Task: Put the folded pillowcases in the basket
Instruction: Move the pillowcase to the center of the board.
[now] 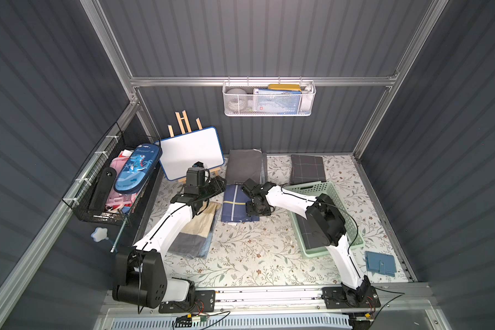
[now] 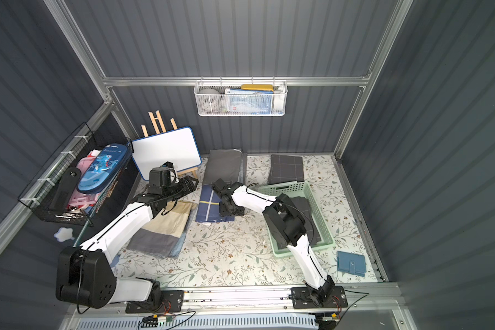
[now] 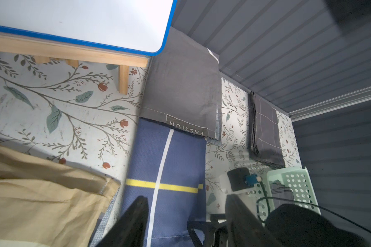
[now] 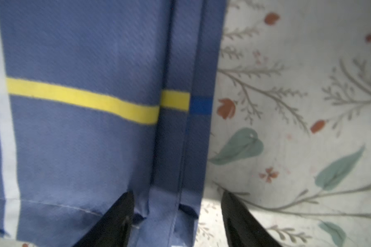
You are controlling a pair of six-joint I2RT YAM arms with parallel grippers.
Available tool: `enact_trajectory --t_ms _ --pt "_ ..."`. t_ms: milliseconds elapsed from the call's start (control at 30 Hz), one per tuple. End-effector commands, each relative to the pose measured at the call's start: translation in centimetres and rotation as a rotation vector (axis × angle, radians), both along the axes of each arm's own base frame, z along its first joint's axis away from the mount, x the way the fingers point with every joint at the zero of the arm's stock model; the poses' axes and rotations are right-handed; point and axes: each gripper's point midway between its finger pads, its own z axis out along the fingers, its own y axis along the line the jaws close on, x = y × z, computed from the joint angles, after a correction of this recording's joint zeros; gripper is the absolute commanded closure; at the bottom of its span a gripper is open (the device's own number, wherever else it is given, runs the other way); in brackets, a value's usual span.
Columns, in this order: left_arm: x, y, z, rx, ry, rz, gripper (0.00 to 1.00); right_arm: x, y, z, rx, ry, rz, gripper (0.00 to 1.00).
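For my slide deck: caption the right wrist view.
Right gripper, jaws open, straddling the edge of the folded blue pillowcase on the floral table.

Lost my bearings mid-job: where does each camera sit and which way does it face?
Top views: high at the front, looking down over the floral table; left arm and right arm show whole.
Left wrist: on the left arm, facing the back wall across the blue pillowcase; left jaws show, open.
Right wrist: close above the pillowcase's edge; right jaws, open, straddle it.
Shared: all see the pillowcase; left wrist and top views share the mint basket.
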Motion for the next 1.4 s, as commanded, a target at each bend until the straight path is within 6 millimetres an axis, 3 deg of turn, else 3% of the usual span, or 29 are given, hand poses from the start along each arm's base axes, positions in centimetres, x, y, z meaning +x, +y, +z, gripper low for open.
enact_trajectory --t_ms 0,167,267,367,533,633,833,1067,1267,1367 --pt "-0.3 -0.4 0.4 -0.006 -0.024 -0.04 0.38 -3.2 -0.6 -2.9 -0.004 0.149 -0.016 0.38" --pt "-0.5 -0.6 0.2 -0.012 -0.02 -0.052 0.38 -4.7 1.2 -3.2 -0.01 0.163 0.03 0.61" --pt "-0.8 -0.6 0.5 -0.017 -0.029 -0.056 0.38 -5.4 0.8 -3.4 -0.032 0.192 0.018 0.84" --pt "-1.1 -0.7 0.3 -0.021 -0.031 -0.064 0.38 -5.9 -0.5 -3.3 -0.055 0.185 -0.002 1.0" --pt "-0.8 -0.9 -1.7 -0.002 0.006 -0.084 0.38 -8.2 -3.6 -2.3 -0.061 0.213 0.003 1.0" --pt "-0.5 -1.1 -4.4 0.025 0.049 -0.105 0.37 -10.3 -5.7 -2.0 -0.075 0.248 0.035 1.0" --pt "-0.1 -3.6 -8.5 -0.047 0.115 -0.177 0.38 -12.0 -9.0 -2.4 -0.156 0.284 0.101 1.0" --pt "-0.8 -8.6 -15.2 0.134 0.275 -0.263 0.41 -12.0 -8.8 -1.9 -0.119 0.271 0.101 1.0" --pt "-1.5 -6.9 -16.5 0.187 0.316 -0.16 0.4 -11.9 -8.4 -1.4 -0.093 0.254 0.101 1.0" --pt "-1.8 -6.6 -16.1 0.182 0.31 -0.138 0.4 -12.0 -8.5 -1.5 -0.088 0.255 0.103 1.0"
